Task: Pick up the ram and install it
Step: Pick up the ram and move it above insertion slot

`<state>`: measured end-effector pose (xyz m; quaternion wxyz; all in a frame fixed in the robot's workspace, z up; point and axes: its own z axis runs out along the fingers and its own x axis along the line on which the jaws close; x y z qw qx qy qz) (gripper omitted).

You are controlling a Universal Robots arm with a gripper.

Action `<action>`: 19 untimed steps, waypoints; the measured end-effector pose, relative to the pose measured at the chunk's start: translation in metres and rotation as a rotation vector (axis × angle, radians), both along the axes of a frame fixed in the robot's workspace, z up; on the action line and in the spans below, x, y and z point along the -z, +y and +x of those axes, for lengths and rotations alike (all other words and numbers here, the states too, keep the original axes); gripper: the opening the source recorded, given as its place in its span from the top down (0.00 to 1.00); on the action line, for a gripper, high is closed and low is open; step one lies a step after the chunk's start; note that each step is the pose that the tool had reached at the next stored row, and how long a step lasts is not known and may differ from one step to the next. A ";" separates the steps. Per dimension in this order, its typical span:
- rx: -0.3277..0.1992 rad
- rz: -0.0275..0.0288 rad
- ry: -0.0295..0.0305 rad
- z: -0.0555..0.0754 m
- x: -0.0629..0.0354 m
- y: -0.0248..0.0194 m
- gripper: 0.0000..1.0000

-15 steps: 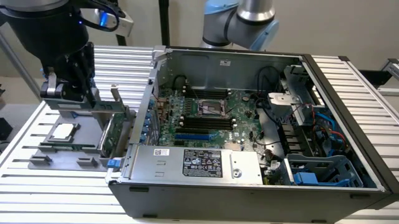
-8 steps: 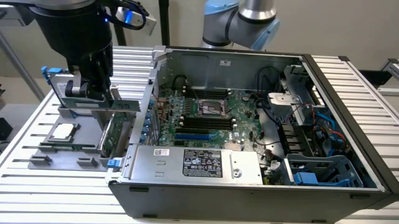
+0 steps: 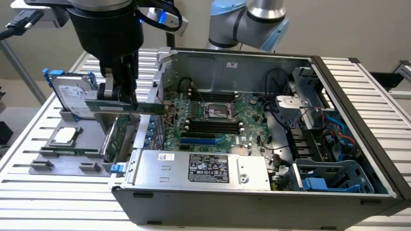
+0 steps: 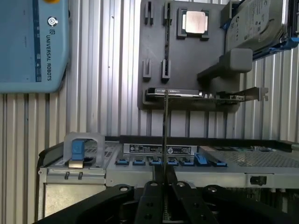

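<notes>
My gripper (image 3: 119,97) is shut on the ram (image 3: 146,108), a long thin green stick held level above the gap between the grey holder tray (image 3: 51,161) and the open computer case (image 3: 257,202). In the wrist view the ram (image 4: 165,135) shows edge-on as a thin line running out from between the gripper (image 4: 164,184) fingers. The black memory slots (image 3: 209,126) lie on the motherboard inside the case, toward the exterior view's right of the gripper.
The tray holds a silver hard drive (image 3: 70,94), a processor chip (image 3: 66,135) and a taller green expansion card (image 3: 115,139) standing on edge. A power supply (image 3: 199,167) sits at the case's near wall. A blue Universal Robots box (image 4: 32,42) lies on the slatted table.
</notes>
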<state>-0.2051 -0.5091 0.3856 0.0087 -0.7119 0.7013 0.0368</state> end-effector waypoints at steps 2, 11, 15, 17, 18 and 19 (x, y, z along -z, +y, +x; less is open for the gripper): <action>0.000 0.0002 0.0000 0.009 0.0000 0.0000 1.00; 0.000 0.0022 0.0002 0.055 0.0000 0.0000 1.00; 0.000 0.0022 0.0006 0.073 0.0000 0.0000 1.00; 0.000 0.0023 0.0008 0.082 0.0002 0.0000 1.00; 0.000 0.0024 0.0008 0.087 0.0005 0.0000 1.00; 0.000 0.0023 0.0011 0.091 0.0008 0.0001 1.00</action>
